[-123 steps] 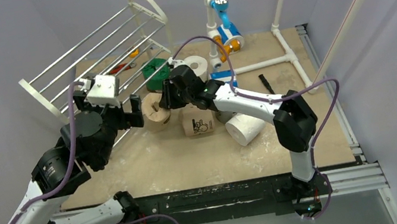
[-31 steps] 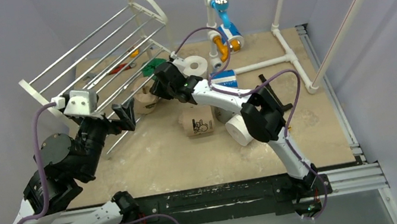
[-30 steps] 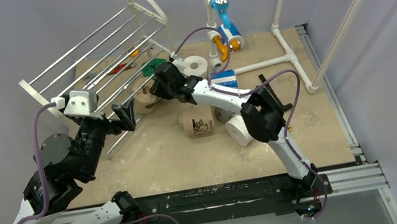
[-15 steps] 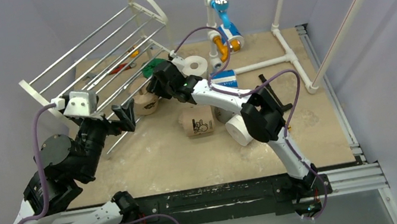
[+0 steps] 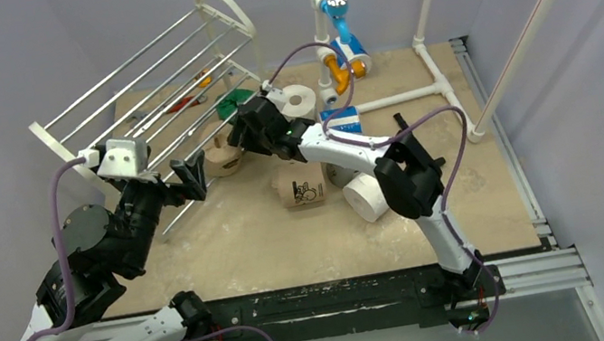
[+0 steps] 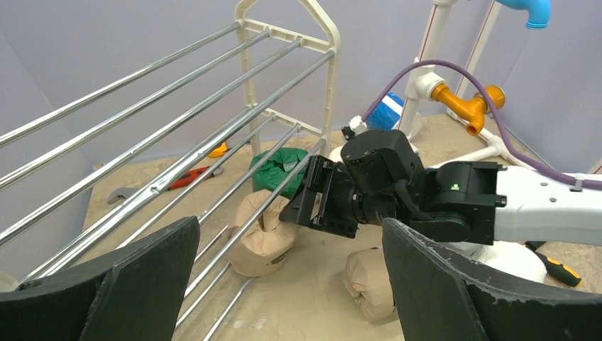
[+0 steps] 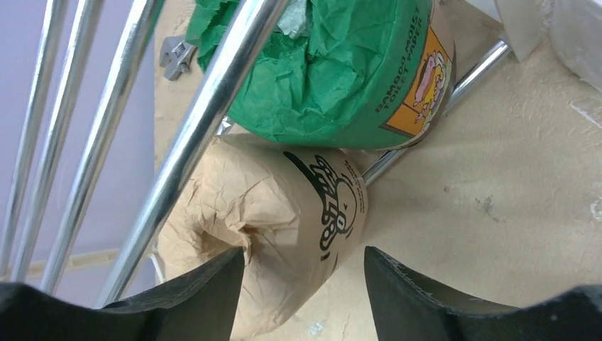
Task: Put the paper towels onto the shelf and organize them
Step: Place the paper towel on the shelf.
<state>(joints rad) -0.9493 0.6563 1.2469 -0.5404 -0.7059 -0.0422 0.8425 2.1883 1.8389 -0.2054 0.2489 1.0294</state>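
Loosely crinkled tan roll (image 7: 284,234), smooth rods (image 7: 213,106)

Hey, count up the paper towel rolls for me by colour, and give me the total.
Tan: 2, the far tan roll and the near tan roll
White: 2, the far white roll and the near white roll
Green: 1, the green roll
Blue-white: 2, the far blue-white roll and the near blue-white roll
Grey: 1, the grey roll, mostly hidden
Total: 8
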